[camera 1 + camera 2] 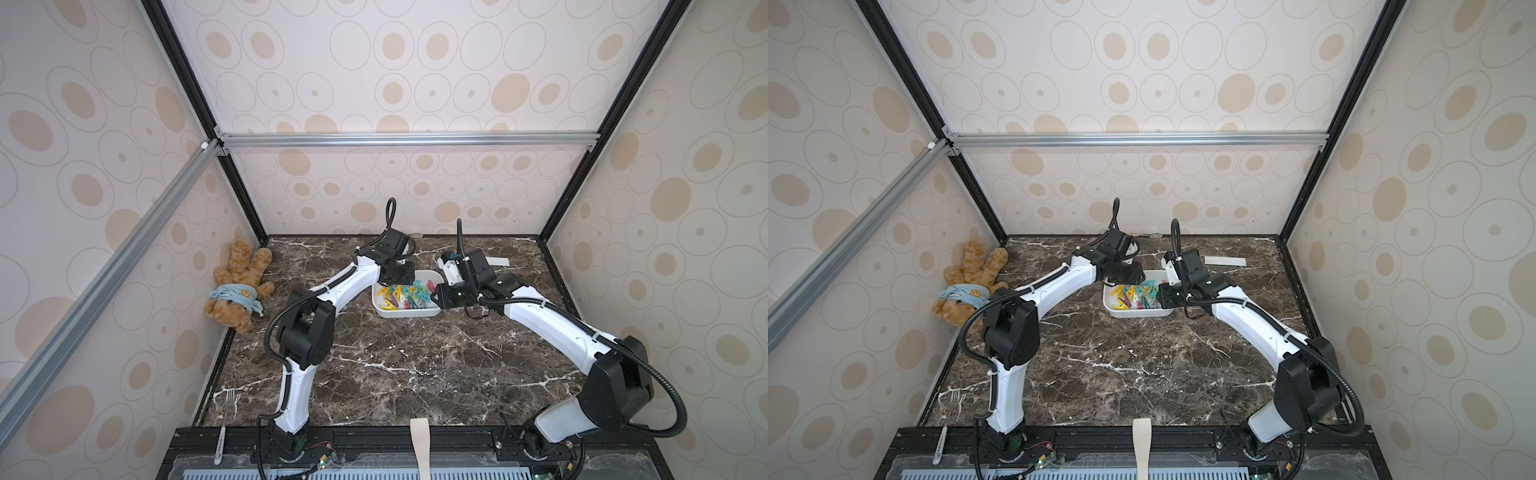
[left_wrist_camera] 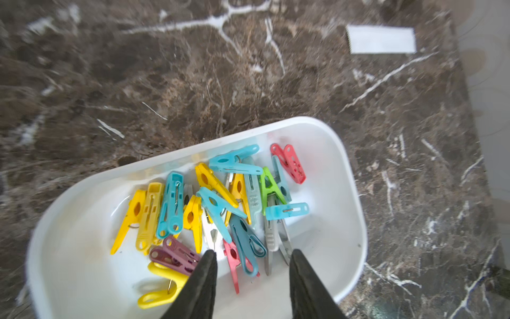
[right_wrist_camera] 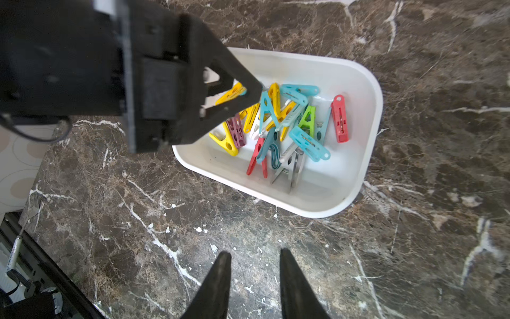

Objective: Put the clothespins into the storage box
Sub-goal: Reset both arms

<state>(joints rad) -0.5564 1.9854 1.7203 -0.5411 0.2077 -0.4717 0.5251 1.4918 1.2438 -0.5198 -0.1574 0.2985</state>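
Close up, black left gripper (image 2: pixel 252 256), jaws apart, empty. Below, brown marble table (image 2: pixel 193 82); on it, white rounded plastic storage box (image 2: pixel 331 243); beside it, black right gripper (image 3: pixel 255 252), jaws apart, empty. Inside, small bright plastic clothespins (image 2: pixel 220 204), heaped: likely light, hard, slippery. Best pinched across flat sides.

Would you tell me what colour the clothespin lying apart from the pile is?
Red: that clothespin shows best in the right wrist view.

A robot test booth: aluminium framing (image 1: pixel 407 139) holds circle-patterned wall panels (image 1: pixel 374 62) around a marble-look table (image 1: pixel 415 365), with two robot arms (image 1: pixel 291 386) bolted at the table's near edge.
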